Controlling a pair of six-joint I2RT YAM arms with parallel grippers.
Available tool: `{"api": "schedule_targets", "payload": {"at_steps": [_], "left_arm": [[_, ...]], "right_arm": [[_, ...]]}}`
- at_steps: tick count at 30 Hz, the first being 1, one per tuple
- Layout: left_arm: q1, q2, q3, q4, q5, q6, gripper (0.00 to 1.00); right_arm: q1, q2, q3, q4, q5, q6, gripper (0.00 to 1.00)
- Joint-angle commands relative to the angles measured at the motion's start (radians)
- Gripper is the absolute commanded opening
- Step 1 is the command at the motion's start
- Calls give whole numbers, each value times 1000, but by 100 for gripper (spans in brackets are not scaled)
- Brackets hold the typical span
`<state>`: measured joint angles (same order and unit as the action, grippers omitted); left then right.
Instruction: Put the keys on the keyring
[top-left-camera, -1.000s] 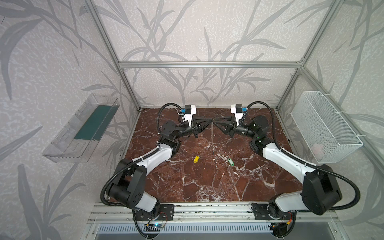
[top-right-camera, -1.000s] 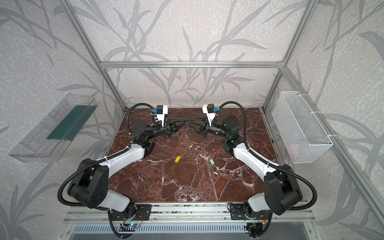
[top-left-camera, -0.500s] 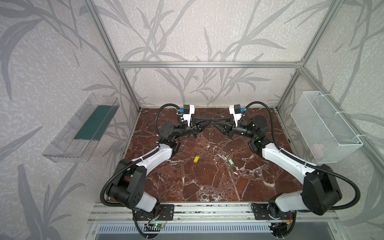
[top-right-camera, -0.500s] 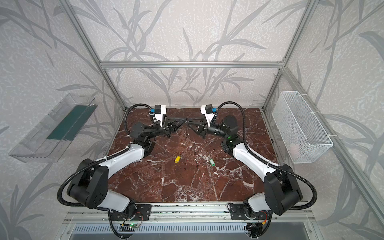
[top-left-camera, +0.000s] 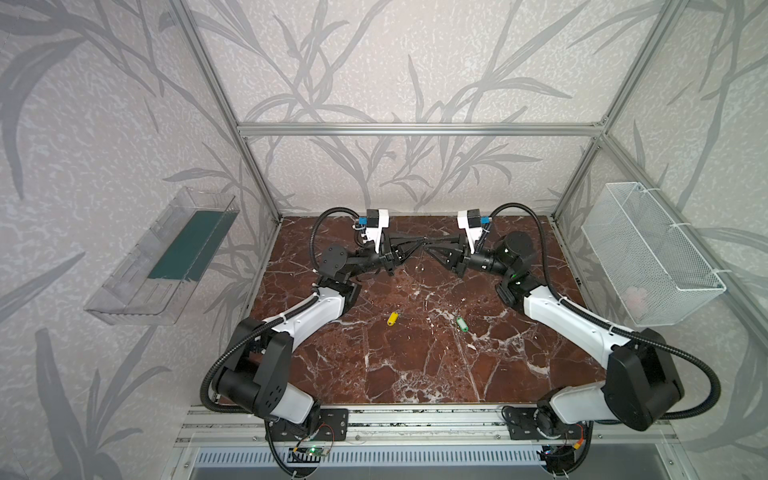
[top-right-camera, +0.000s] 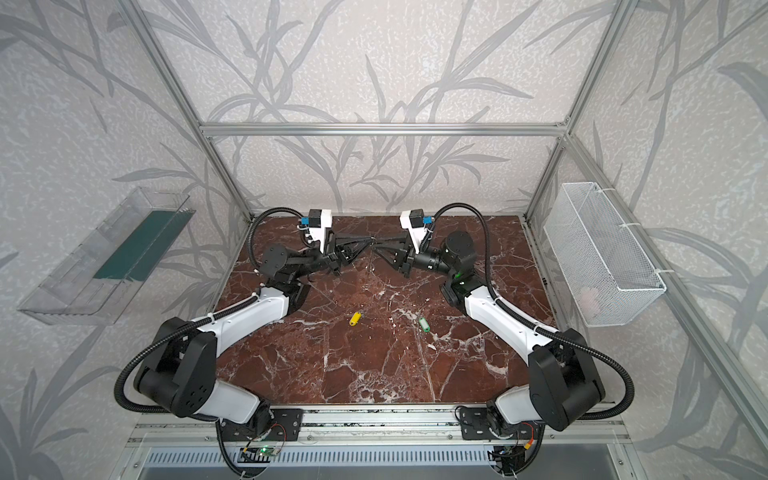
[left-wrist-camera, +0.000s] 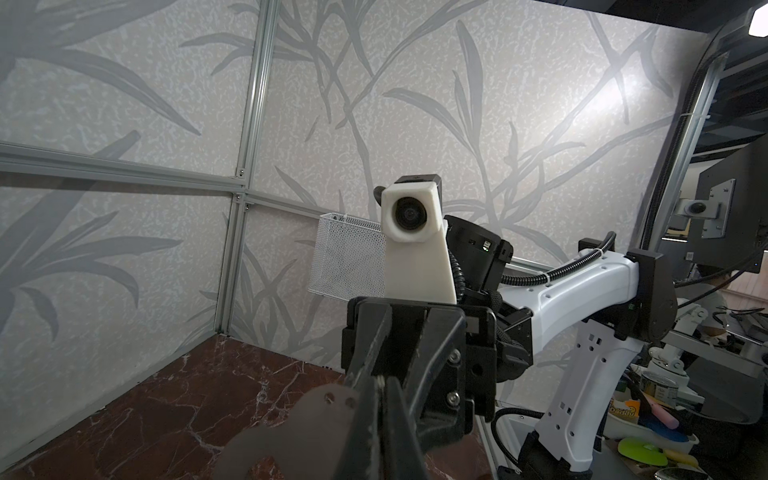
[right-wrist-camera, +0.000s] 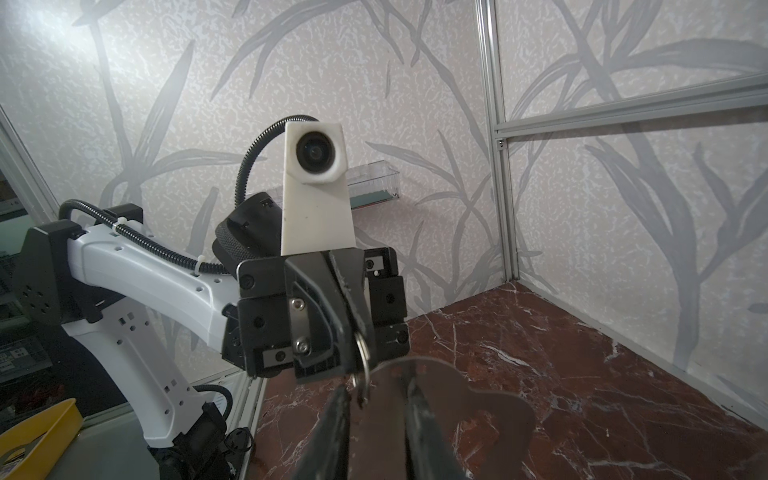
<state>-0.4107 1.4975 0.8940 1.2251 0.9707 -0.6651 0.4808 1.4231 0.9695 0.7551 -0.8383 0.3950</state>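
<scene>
Left jaws are clamped on the keyring (right-wrist-camera: 478, 407), held up over the back of the desk (top-left-camera: 415, 374). Right jaws stand apart right at it. The yellow key (top-left-camera: 392, 318) and green key (top-left-camera: 461, 324) lie on the desk, well apart from both.

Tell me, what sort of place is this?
Probably a robotics test cell, not a home: two robot arms mounted at a marble-patterned table, boxed in by an aluminium frame with wallpapered panels.
</scene>
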Motion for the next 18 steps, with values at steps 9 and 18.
{"api": "schedule_targets", "payload": {"at_steps": [9,18], "left_arm": [[-9,-3,5,58,50,-28,0],[-14,14,22,57,59,-37,0]], "right_arm": [[5,-38,33,29,42,-4,22],[5,-34,45,22,28,0,13]]}}
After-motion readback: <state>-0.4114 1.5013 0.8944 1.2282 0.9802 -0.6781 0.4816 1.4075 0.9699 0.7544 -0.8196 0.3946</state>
